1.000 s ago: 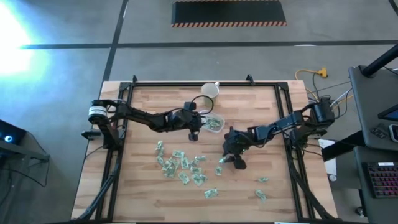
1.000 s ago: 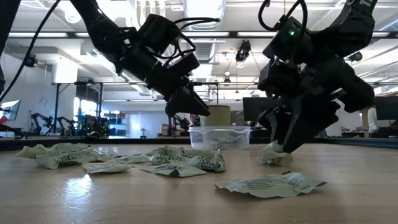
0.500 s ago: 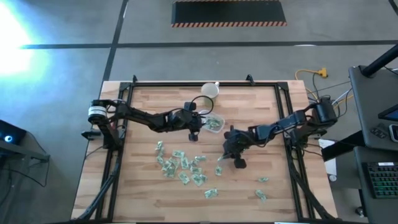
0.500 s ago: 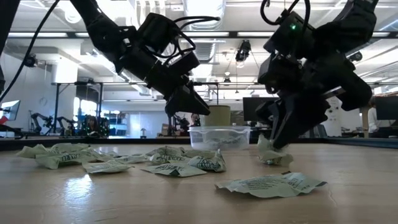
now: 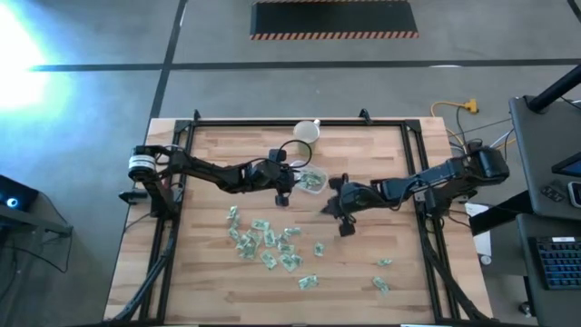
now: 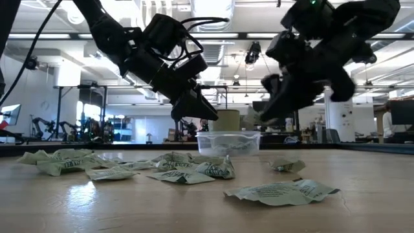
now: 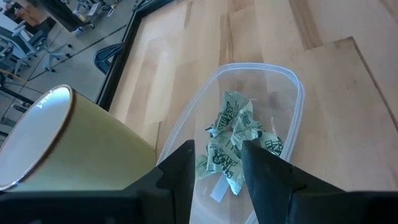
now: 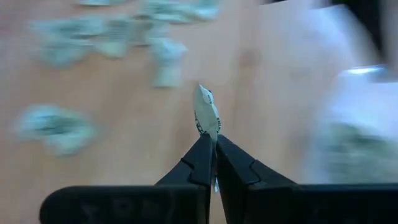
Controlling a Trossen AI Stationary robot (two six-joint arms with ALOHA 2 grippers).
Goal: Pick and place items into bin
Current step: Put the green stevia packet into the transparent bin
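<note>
In the middle of the high view, the right gripper (image 5: 332, 208) is up off the wooden surface (image 5: 390, 173), just to the right of the clear bin (image 5: 312, 180). The left gripper (image 5: 282, 189) hangs beside the bin's left edge. A cream cup (image 5: 307, 133) stands above the bin in the frame. Many green-and-white packets (image 5: 266, 243) lie in a bunch in the lower middle, and a few more lie at the lower right.

In the low view, the bin (image 6: 228, 142) sits in the middle, far back on the surface. The left gripper (image 6: 194, 107) points down at the bin's left end, and the right gripper (image 6: 268, 107) is lifted at the upper right. Packets (image 6: 282, 191) are spread along the front.

In the left wrist view, the left fingers (image 7: 180, 173) are apart with nothing between them, right above the bin (image 7: 292, 87). A few packets (image 7: 233, 137) are already inside it.

In the right wrist view, the right fingers (image 8: 202, 160) are squeezed together on one packet (image 8: 207, 113), which sticks up from their tips.

I think the job has only begun. A few packets are in, one is being carried, and most are not yet picked up.
</note>
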